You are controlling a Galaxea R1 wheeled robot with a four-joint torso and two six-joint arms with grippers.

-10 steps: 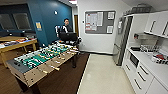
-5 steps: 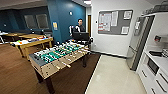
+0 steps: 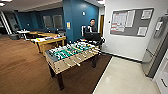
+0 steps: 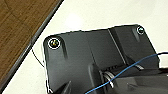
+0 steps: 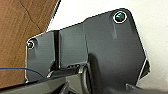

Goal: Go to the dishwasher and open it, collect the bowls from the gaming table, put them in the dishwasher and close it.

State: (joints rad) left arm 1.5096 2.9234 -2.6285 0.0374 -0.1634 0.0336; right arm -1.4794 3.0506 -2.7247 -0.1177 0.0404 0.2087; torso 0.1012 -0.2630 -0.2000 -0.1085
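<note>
The gaming table (image 3: 57,39), long with wooden legs, stands behind the green table-football table (image 3: 72,53). Colourful things lie on its top, too small to tell apart, so I cannot make out the bowls. The dishwasher is out of view. In both wrist views the robot's dark plate hangs over pale floor (image 4: 100,15) beside the edge of brown wood flooring (image 5: 22,27).
A person (image 3: 92,26) with a control rig stands behind the table-football table. A steel fridge (image 3: 156,55) and a white cupboard (image 3: 163,80) line the right side. A notice board (image 3: 131,21) hangs on the white wall. Pale tile floor (image 3: 125,80) runs ahead on the right.
The whole head picture has shifted: the camera has turned left. The table-football table now sits nearer the middle and smaller, and the kitchen units have slid to the right edge.
</note>
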